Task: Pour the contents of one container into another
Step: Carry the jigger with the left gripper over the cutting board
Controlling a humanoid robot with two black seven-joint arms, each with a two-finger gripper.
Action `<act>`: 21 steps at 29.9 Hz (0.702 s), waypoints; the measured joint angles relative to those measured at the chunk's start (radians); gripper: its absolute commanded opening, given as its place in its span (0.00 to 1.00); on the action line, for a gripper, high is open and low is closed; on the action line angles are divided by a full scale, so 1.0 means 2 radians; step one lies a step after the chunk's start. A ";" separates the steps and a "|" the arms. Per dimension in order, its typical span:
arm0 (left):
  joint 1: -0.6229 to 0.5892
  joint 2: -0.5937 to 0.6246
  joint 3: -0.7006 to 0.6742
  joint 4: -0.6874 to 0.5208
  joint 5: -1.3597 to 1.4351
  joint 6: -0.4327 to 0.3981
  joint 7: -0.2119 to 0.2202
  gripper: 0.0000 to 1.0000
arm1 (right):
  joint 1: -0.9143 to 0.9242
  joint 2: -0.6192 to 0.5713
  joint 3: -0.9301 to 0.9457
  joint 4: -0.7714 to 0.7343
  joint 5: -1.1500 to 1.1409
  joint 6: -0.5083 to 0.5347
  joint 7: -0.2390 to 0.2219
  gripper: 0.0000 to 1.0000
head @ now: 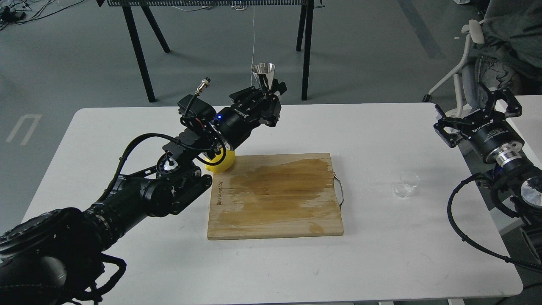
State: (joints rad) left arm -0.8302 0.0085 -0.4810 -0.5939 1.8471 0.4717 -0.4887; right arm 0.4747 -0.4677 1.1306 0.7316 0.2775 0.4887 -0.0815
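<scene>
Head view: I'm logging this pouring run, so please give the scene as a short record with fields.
left gripper: shut on the steel jigger, held upright above the table
right gripper: open, holds nothing
glass cup: stands upright on the white table, right of the board
cutting board: wet stain across its top
lemon: at the board's far left corner, partly hidden by the left arm

White bench (127, 262), rounded corners. Wooden cutting board (275, 197) lies flat near centre, w/ large darker wet-looking stain on top & metal handle at its right edge; lemon (222, 163) sits at board's back-left corner, partly hidden by arm. Small clear glass cup (405, 184) on bench surface right of board, apart from it.
</scene>
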 measured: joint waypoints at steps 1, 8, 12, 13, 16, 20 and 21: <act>0.001 -0.002 0.009 -0.001 0.000 0.001 0.000 0.19 | -0.001 0.000 0.000 0.000 0.000 0.000 0.000 1.00; 0.011 -0.004 0.066 0.004 0.001 0.001 0.000 0.19 | -0.002 0.000 0.000 0.000 -0.001 0.000 0.000 1.00; 0.026 -0.004 0.081 0.006 0.001 0.001 0.000 0.19 | -0.003 0.004 -0.001 0.000 -0.001 0.000 0.000 1.00; 0.031 -0.004 0.087 0.006 0.001 0.001 0.000 0.19 | -0.003 0.005 -0.001 0.001 -0.001 0.000 0.000 1.00; 0.046 -0.004 0.098 0.006 0.000 0.001 0.000 0.19 | -0.003 0.005 -0.001 0.001 -0.001 0.000 0.000 1.00; 0.062 -0.004 0.101 0.006 -0.001 0.001 0.000 0.19 | -0.003 0.005 -0.001 0.001 -0.001 0.000 0.000 1.00; 0.064 -0.004 0.101 0.007 -0.001 0.001 0.000 0.20 | -0.003 0.005 -0.001 0.001 -0.001 0.000 0.000 1.00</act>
State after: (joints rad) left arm -0.7019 -0.0001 -0.2791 -0.5793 1.8442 0.4743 -0.4887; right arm 0.4681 -0.4572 1.1293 0.7332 0.2760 0.4887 -0.0814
